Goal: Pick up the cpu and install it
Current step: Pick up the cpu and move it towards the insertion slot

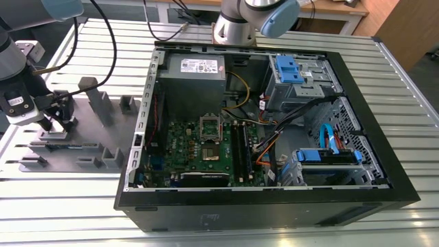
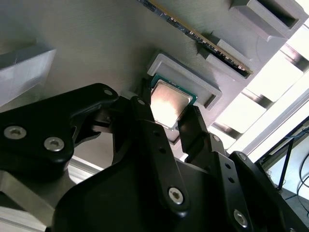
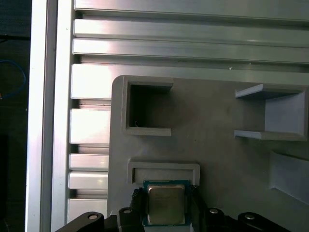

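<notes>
Slatted alu table (image 1: 61, 206), wood desk (image 1: 346, 7) behind, bright light

**Hand low at the fixture plate, case wide open**

The arm (image 1: 17, 72) stood at the exterior view's left. Its hand (image 1: 58, 122) was down over the grey fixture plate (image 1: 89, 139), in among the upright blocks (image 1: 92, 98). Just beside the plate, the open computer case (image 1: 384, 170) lay on the slatted metal worktop (image 1: 89, 206). Inside it, the green motherboard (image 1: 182, 149) sat on the plate's side, with the silver socket frame (image 1: 211, 126) on it. Blue drive brackets (image 1: 288, 69) lined the other side. A second arm's base (image 1: 237, 25) stood behind the case.
</notes>
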`<action>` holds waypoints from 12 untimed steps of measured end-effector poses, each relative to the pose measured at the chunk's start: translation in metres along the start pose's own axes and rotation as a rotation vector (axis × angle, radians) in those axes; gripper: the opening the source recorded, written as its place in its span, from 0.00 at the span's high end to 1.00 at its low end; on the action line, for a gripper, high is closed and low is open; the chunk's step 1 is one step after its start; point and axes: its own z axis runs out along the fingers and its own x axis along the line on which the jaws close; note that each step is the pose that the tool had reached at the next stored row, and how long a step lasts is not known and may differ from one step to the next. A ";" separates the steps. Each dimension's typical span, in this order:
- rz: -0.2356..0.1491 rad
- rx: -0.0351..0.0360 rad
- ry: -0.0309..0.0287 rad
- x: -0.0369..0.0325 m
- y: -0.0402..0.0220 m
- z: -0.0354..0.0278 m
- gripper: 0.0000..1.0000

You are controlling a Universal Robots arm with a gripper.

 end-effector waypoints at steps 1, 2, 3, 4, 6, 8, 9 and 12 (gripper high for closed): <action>0.000 0.0000 0.0000 0.0000 0.0000 0.0000 0.53; 0.000 0.0000 0.0000 0.0000 0.0000 0.0000 0.53; 0.000 0.0000 0.0000 0.0000 0.0000 0.0000 0.53; 0.000 -0.0002 -0.0003 -0.0001 0.0000 -0.0004 0.53; 0.000 -0.0001 -0.0001 -0.0001 0.0000 -0.0023 0.53; 0.000 0.0000 0.0001 -0.0002 0.0000 -0.0046 0.53; 0.000 0.0000 0.0001 -0.0002 0.0000 -0.0058 0.53; 0.000 0.0000 0.0000 -0.0003 0.0000 -0.0082 0.53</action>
